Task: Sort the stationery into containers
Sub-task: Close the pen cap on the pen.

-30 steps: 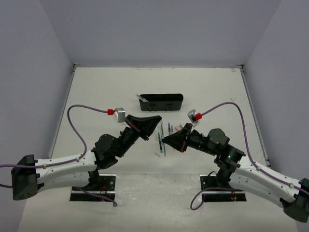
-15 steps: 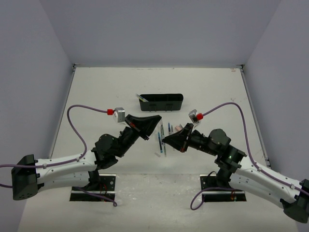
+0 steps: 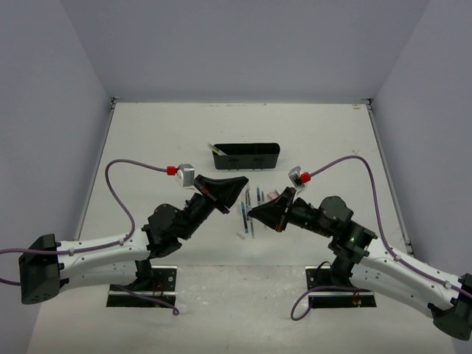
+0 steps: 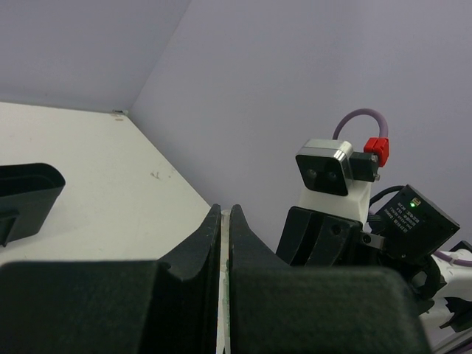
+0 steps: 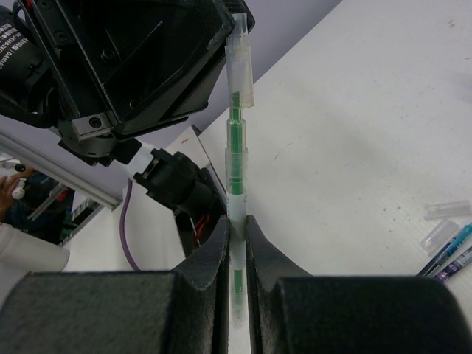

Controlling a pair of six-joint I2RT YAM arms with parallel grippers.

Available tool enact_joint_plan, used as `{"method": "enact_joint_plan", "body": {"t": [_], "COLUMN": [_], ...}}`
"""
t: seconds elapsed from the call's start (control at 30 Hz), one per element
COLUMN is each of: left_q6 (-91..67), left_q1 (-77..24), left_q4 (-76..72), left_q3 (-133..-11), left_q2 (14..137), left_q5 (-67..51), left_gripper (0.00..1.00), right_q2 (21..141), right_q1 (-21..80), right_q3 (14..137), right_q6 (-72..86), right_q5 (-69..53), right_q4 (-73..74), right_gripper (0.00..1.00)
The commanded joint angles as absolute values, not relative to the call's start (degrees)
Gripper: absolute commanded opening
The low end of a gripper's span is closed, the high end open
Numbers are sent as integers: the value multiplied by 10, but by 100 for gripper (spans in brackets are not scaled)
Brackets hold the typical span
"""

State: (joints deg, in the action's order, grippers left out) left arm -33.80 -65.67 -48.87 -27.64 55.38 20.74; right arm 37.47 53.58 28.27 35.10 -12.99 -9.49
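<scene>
Inwards both arms (image 3: 177, 221) lean, right gripper (image 5: 236, 225) clamping a green pen (image 5: 236, 140), left gripper (image 4: 225, 214) pinched closed.

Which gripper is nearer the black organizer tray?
Left. The left gripper sits just on the near side of the black organizer tray; the right gripper is farther back toward the bases, beside the loose pens.

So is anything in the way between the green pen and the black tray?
Maybe. The right hand holds the green pen, and the shut left hand hangs by its tip, roughly between it and the black tray. Nothing else blocks it.
</scene>
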Motion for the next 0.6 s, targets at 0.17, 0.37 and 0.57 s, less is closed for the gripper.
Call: {"method": "enact_joint_plan", "body": {"t": [0.17,0.37,0.57], "left_q6": [-340,-356,-356], "left_q1": [-657,-657,-657], "left_q4": [-503,-499,-491], "left_q3": [-285,-277,-273], "left_q2": [549,541,525], "left_q5": [197,198,202], "left_gripper": [0,0,0], "right_q2": [386,408,423], "right_q1": [538,537,538], "right_q3": [348,381,403], "right_q6": [311,297,291], "right_q5": [-103,-96,-82], "right_q4": [-81,-77,-67], "right_gripper": [0,0,0]}}
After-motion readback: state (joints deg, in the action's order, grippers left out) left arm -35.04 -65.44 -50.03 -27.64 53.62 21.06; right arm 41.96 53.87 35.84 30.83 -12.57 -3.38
